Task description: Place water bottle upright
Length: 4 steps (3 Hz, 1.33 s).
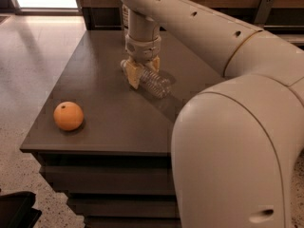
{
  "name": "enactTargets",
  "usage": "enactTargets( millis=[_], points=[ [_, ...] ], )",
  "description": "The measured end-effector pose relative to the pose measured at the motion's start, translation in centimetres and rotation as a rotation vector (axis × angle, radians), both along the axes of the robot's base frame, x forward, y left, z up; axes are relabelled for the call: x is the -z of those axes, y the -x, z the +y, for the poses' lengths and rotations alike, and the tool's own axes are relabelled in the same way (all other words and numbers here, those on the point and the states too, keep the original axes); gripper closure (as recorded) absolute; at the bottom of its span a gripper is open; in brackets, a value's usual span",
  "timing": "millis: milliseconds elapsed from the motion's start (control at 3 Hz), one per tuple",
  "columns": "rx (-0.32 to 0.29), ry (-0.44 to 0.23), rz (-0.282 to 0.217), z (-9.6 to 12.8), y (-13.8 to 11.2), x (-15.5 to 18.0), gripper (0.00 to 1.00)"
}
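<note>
The water bottle (154,82) is a small clear ribbed bottle lying on its side on the dark table (104,113), cap end toward the back left. My gripper (143,69) points straight down over the bottle's neck half. Its yellowish fingers (134,76) stand on either side of the bottle and are closing on it. The bottle still rests on the table top. The cap end is partly hidden behind the fingers.
An orange (68,116) sits near the table's front left corner. A taller bottle with a white label (125,14) stands at the back, mostly hidden behind my arm. My arm's large body covers the right side of the view. Tiled floor lies to the left.
</note>
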State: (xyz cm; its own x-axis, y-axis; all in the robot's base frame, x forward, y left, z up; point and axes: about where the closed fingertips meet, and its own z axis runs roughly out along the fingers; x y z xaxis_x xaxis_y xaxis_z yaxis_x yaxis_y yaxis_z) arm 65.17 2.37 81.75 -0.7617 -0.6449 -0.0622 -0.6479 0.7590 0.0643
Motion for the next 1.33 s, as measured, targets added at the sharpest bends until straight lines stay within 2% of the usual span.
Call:
enactTargets(
  millis=[333,667,1000,1333],
  points=[
    [0.000,-0.002,-0.003,0.1,-0.1,-0.1,0.89],
    [0.000,-0.002,-0.003,0.1,-0.1,-0.2,1.00],
    [-0.032,-0.029,-0.046,-0.4,-0.2,-1.4,1.00],
    [-0.057,-0.066,-0.129,-1.7,0.2,-3.8,1.00]
  ],
)
